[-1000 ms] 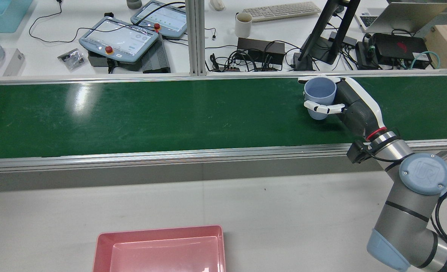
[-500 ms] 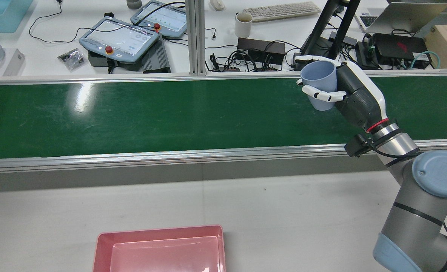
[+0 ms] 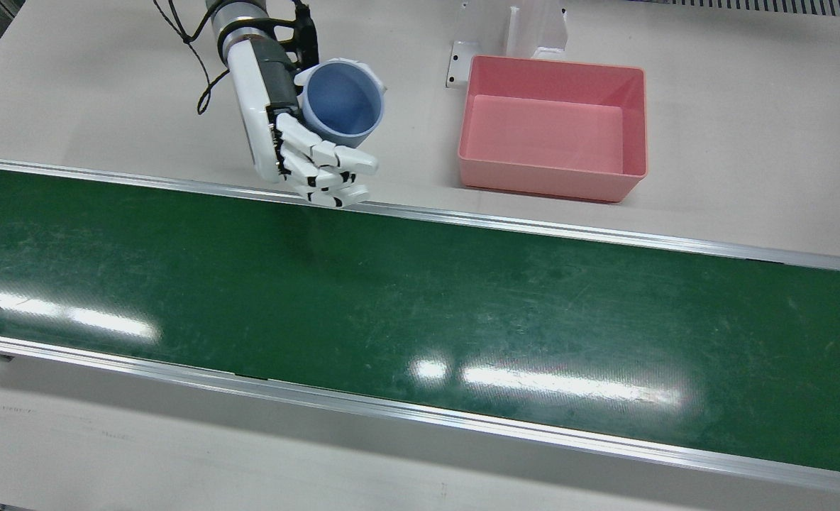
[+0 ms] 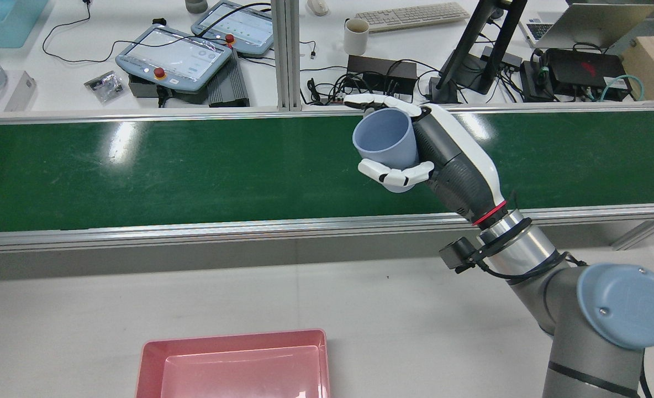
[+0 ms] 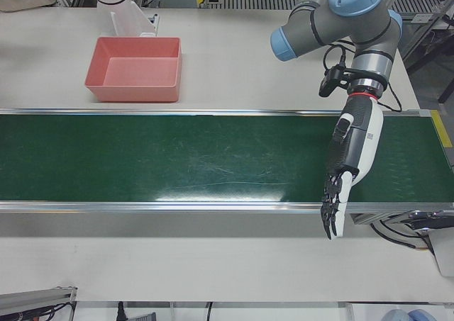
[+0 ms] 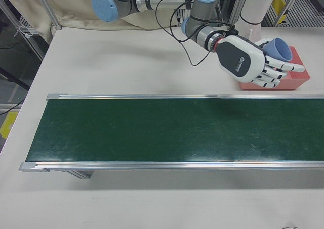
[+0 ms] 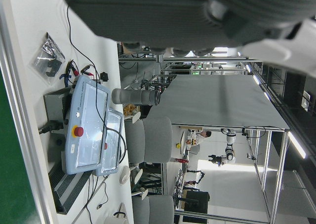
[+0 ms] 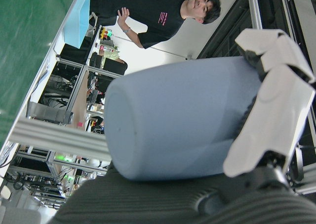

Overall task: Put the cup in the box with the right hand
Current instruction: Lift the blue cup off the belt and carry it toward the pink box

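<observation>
- I have the cup [image 4: 385, 141] in the right hand [image 4: 415, 160]: fingers [image 3: 324, 165] wrapped round its wall on one side, the thumb on the other, palm against its side. The mouth is up and tilted a little; inside it looks empty.
- In the rear view the cup hangs clear above the green belt [image 4: 194, 171], touching nothing but the hand.
- The pink box [image 3: 553, 128] sits on the pale table [image 3: 746, 142] on the robot's side of the belt, well apart from the hand: back toward the arm's base and off to its left.
- Step in hand, as I judge it: carry, then lower. 2 moves remain, the swing over the box and the release.
- To do it well: keep the grip as it is during the swing; a smooth plastic wall could slip if I loosen early.
- Bring the cup's base over the box's bare floor, not its rim [image 4: 233, 338]. Clear the belt's metal edge rail [image 4: 249, 226] with the hand held high.
- Come down until the base is near the floor, then open the fingers slowly so the cup does not tip.
- Left hand [image 5: 345, 169]: hanging over the far end of the belt, fingers stretched out, holding nothing.
</observation>
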